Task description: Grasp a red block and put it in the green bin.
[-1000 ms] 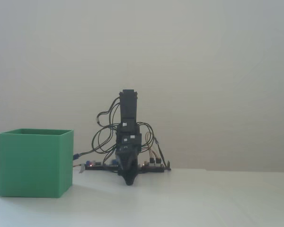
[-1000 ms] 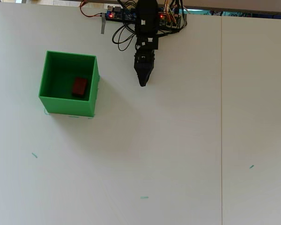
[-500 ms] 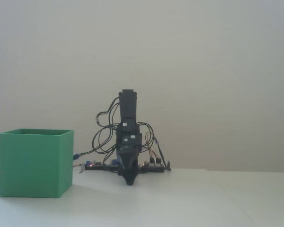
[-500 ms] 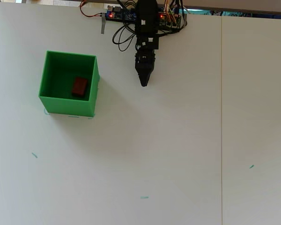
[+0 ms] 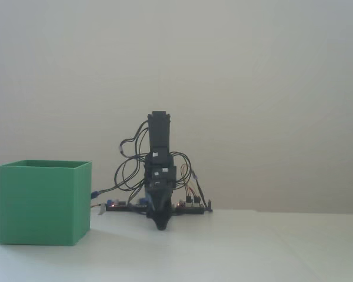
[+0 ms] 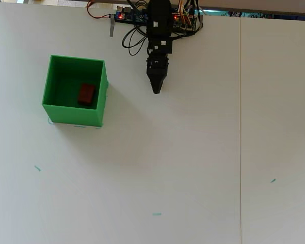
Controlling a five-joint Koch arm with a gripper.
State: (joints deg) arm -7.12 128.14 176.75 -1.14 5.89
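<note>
The red block [image 6: 86,94] lies on the floor of the green bin [image 6: 99,86], seen in the overhead view; the bin's walls hide it in the fixed view. The green bin [image 5: 44,202] stands on the table at the left of the fixed view. My gripper [image 6: 156,90] is folded low near the arm's base, to the right of the bin and apart from it, tips pointing down the overhead picture. Its jaws are together and hold nothing. In the fixed view the gripper [image 5: 160,225] points down at the table.
The arm's base, circuit boards [image 6: 124,15] and looped cables sit at the table's far edge. A thin seam [image 6: 240,132] runs down the white table on the right. Small teal marks [image 6: 156,214] dot the surface.
</note>
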